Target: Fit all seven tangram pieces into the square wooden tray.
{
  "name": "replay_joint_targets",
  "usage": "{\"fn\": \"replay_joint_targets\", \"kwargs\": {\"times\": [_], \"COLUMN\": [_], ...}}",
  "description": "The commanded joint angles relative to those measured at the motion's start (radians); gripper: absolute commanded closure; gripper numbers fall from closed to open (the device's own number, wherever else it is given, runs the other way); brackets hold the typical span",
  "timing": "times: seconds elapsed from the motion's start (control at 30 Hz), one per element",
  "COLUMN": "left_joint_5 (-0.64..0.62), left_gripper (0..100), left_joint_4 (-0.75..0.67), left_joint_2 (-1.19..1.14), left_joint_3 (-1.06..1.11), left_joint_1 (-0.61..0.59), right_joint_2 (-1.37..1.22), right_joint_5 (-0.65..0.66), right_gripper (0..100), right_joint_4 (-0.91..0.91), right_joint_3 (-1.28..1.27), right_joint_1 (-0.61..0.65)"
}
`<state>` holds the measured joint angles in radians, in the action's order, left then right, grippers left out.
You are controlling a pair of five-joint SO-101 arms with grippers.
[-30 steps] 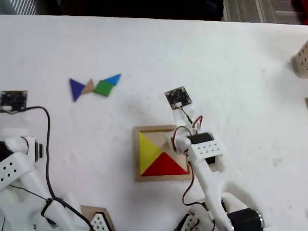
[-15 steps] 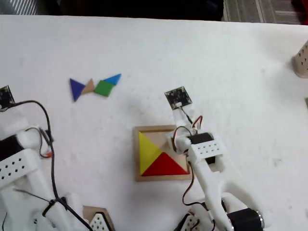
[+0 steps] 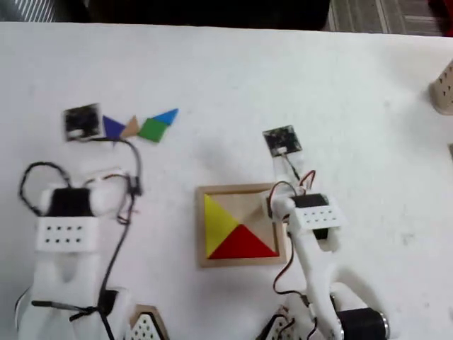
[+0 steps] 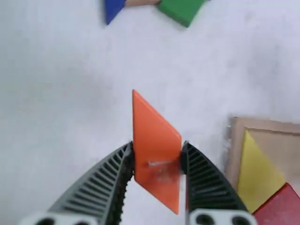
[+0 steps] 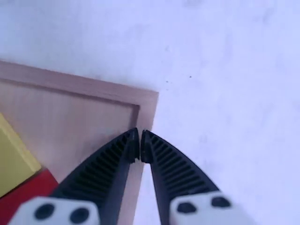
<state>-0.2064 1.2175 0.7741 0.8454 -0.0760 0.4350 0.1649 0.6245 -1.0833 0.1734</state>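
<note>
Orange parallelogram [image 4: 156,154] is pinched by its edges in the left claw [image 4: 157,146], over the white counter [image 3: 318,85], between the loose pieces and the wooden tray [image 3: 241,190]. Yellow triangle [image 3: 216,221] and red triangle [image 3: 243,244] are seated in the tray. Dark blue triangle [image 3: 112,129], tan triangle [image 3: 131,127], green square [image 3: 152,129] and light blue triangle [image 3: 167,115] are grouped in a touching row, well apart from the tray. Right claw [image 5: 139,140] is pressed together, empty, at a tray corner.

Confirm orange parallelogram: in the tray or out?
Out. The left gripper holds the orange parallelogram above the white table, beside the wooden tray.
</note>
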Motion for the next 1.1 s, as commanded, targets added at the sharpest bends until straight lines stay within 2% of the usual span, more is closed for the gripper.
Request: {"fn": "replay_joint_targets", "kwargs": {"times": [0.0,0.13,0.27,0.47,0.6,0.77,0.93,1.07], "left_joint_5": [-0.005,-0.005,0.052,0.009,-0.008,-0.014,-0.196,-0.272], "left_gripper": [90,90,90,90,90,90,90,91], "left_joint_4": [-0.083,-0.132,-0.144,-0.138,-0.106,-0.132,-0.176,-0.252], "left_joint_2": [0.005,0.005,0.004,-0.028,-0.211,-0.475,-0.671,-0.75], "left_joint_3": [-0.054,-0.054,-0.068,-0.161,-0.275,-0.394,-0.46,-0.465], "left_joint_1": [0.137,0.22,0.312,0.395,0.456,0.469,0.467,0.467], "right_joint_2": [0.031,0.031,0.03,0.031,0.031,0.031,0.025,0.024], "right_joint_5": [0.006,0.003,0.003,0.003,0.006,0.011,0.012,0.012], "right_gripper": [98.1,98.1,98.1,98.1,98.1,98.1,98.1,98.1], "right_joint_4": [0.022,0.087,0.093,0.094,0.094,0.143,0.163,0.163], "right_joint_3": [0.041,0.083,0.084,0.086,0.086,0.086,0.083,0.081], "right_joint_1": [-0.059,-0.113,-0.124,-0.127,-0.163,-0.226,-0.278,-0.271]}}
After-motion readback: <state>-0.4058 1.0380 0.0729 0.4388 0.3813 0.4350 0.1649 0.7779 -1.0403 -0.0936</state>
